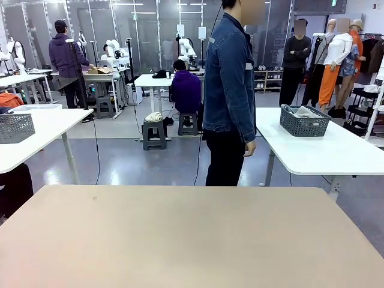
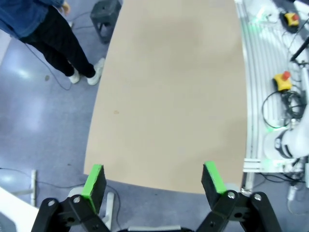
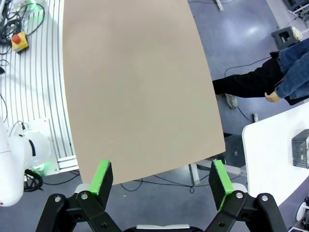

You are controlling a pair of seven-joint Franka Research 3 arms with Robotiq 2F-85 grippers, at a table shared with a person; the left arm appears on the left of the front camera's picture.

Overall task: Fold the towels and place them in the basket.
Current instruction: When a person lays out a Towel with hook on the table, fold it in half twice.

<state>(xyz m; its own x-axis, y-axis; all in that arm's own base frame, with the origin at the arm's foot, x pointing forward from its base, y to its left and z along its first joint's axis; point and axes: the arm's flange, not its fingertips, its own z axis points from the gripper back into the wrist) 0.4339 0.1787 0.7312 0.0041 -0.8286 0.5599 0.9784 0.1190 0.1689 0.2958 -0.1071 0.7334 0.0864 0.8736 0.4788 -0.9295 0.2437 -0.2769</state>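
Currently left gripper [image 2: 154, 179] and right gripper [image 3: 161, 176] both sit released above tabletop [image 2: 174, 96]. Basket [image 3: 300, 150] past right gripper is cropped by frame edge.

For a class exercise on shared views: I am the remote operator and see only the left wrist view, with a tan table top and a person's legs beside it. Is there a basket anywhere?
Observer: Yes. A grey basket stands on a white table off to the robot's right, past the tan table's far edge.
Operator: Is anything in it?
Observer: Pale cloth lies bunched inside. I cannot tell from here whether it is the towels.
Operator: And the right gripper?
Observer: The right gripper hangs open above its end of the tan table, holding nothing.
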